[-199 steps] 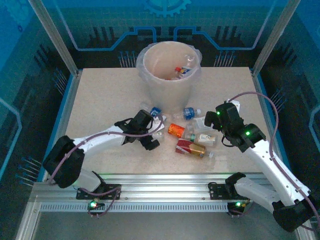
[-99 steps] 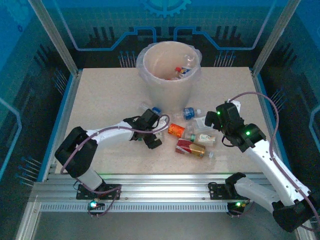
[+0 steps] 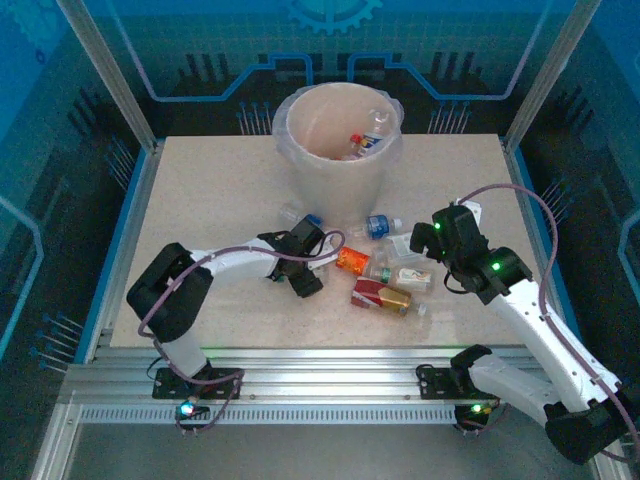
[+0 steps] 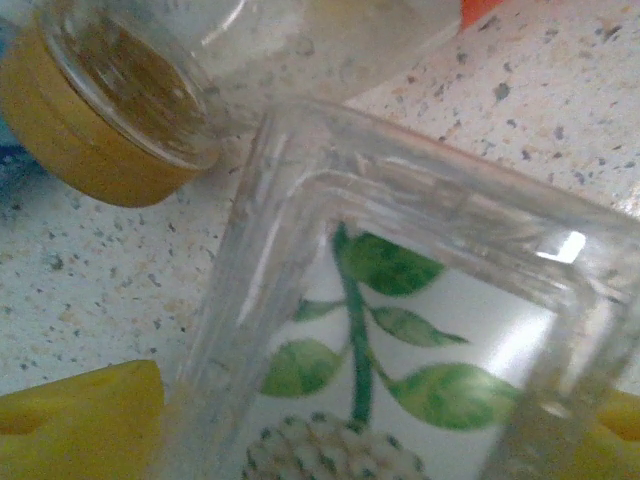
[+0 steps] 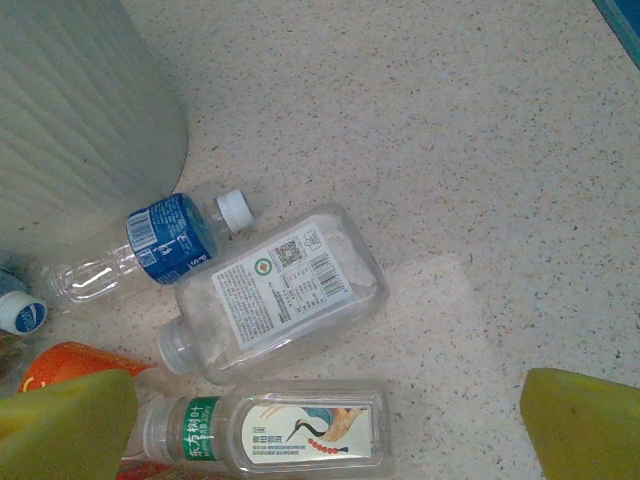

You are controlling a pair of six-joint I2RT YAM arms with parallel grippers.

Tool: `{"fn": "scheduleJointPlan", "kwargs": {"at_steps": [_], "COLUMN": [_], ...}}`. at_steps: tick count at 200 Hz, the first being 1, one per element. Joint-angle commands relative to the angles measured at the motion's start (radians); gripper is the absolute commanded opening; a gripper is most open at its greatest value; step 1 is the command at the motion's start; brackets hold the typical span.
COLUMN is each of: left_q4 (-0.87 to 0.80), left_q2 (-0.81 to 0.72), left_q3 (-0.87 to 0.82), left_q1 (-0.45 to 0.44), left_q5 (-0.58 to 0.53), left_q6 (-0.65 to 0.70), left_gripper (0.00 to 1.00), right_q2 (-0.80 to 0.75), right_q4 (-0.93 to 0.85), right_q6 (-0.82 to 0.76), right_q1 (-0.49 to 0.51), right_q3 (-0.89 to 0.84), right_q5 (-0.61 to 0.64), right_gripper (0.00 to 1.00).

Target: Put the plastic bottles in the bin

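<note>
Left gripper [image 3: 308, 270] has swung right to the bottle pile [image 3: 385, 278] at mid-frame
Its yellow fingers [image 4: 80, 420] straddle a leaf-labelled clear bottle [image 4: 400, 330] for pickup; whether they clamp it, I cannot tell

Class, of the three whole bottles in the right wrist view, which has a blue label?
The white-capped bottle beside the bin; the other two have white labels.

Beige bin [image 3: 320, 125]; blue-labelled bottle [image 5: 150, 250] (white cap [image 5: 234, 208]); speckled table [image 5: 450, 120].

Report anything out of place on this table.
Several plastic bottles lie on their sides, scattered on the table in front of the bin rather than inside it. Nothing looks spilled.
</note>
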Motion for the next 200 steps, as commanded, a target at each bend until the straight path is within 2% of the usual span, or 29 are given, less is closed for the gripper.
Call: {"fn": "scheduleJointPlan", "kwargs": {"at_steps": [1, 28, 46, 79, 117, 148, 200], "left_q4": [-0.064, -0.09, -0.103, -0.118, -0.139, -0.148, -0.056], "left_q2": [0.023, 0.023, 0.012, -0.034, -0.127, -0.258, -0.575], "left_q3": [0.024, 0.021, 0.015, 0.001, -0.008, -0.015, -0.05], "left_q1": [-0.009, -0.009, -0.01, -0.015, -0.027, -0.052, -0.06], "left_q5": [-0.008, -0.009, -0.011, -0.016, -0.029, -0.049, 0.07], "left_q6": [-0.022, -0.034, -0.04, -0.047, -0.061, -0.072, -0.077], "left_gripper": [0.8, 0.7, 0.68, 0.49, 0.48, 0.48, 0.47], "right_q2": [-0.01, -0.012, -0.011, -0.008, -0.006, -0.006, -0.01], "right_q4": [-0.022, -0.022, -0.019, -0.014, -0.009, -0.005, 0.004], "right_q6": [0.021, 0.023, 0.023, 0.021, 0.018, 0.014, 0.017], "right_q1": [-0.016, -0.017, -0.017, -0.017, -0.02, -0.022, -0.024], "right_q3": [-0.002, -0.004, -0.005, -0.005, -0.005, -0.002, -0.012], "right_q5": [0.025, 0.026, 0.026, 0.02, 0.016, 0.013, 0.009], "right_gripper": [1.0, 1.0, 1.0, 1.0, 1.0, 1.0, 1.0]}}
